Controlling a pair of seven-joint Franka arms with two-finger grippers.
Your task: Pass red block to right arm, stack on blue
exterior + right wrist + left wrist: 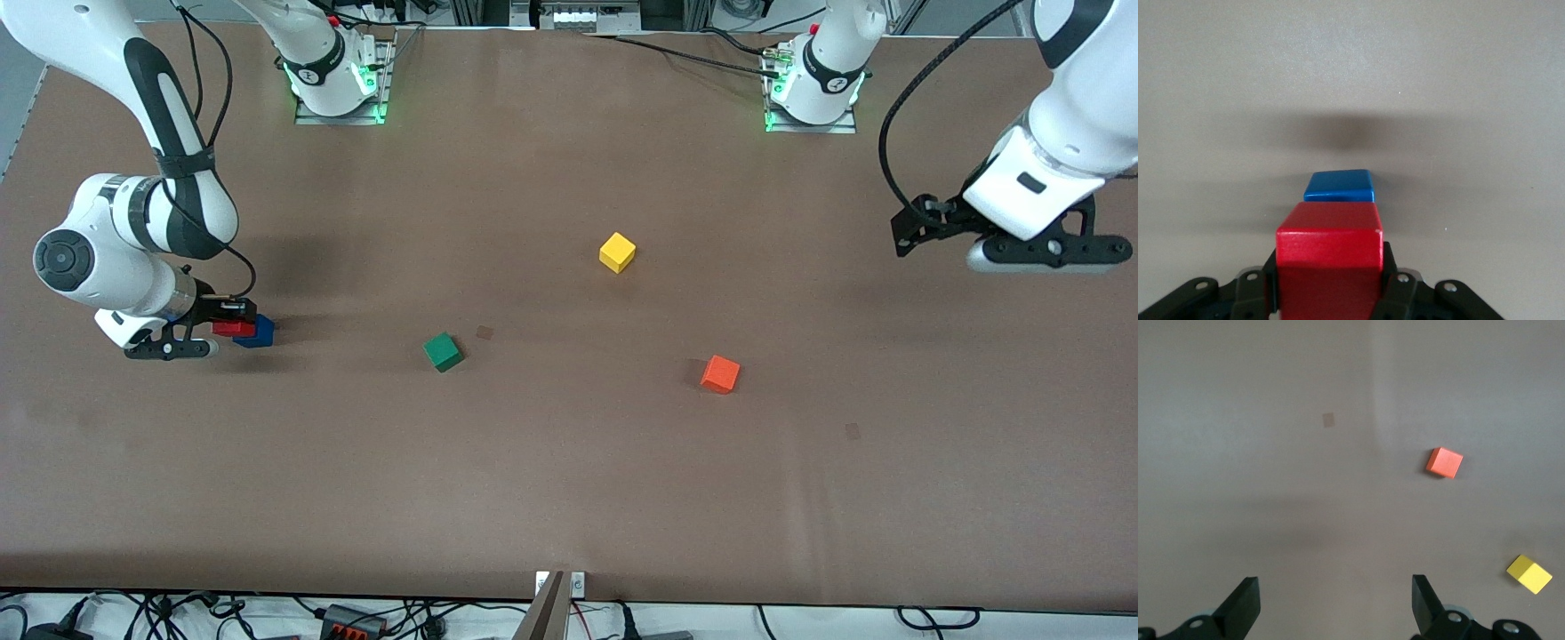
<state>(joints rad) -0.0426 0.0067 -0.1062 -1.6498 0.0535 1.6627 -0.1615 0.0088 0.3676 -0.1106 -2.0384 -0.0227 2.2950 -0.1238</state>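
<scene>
My right gripper (229, 327) is shut on the red block (233, 328) and holds it over the blue block (258, 332), which sits on the table at the right arm's end. In the right wrist view the red block (1329, 257) fills the space between the fingers (1394, 283), with the blue block (1340, 185) just past it. Whether the two blocks touch I cannot tell. My left gripper (925, 227) hangs open and empty over the table at the left arm's end; its fingers (1426, 603) stand wide apart.
A green cube (443, 351), a yellow cube (617, 252) and an orange cube (720, 373) lie spread over the middle of the brown table (569, 480). The orange cube (1445, 462) and yellow cube (1529, 574) also show in the left wrist view.
</scene>
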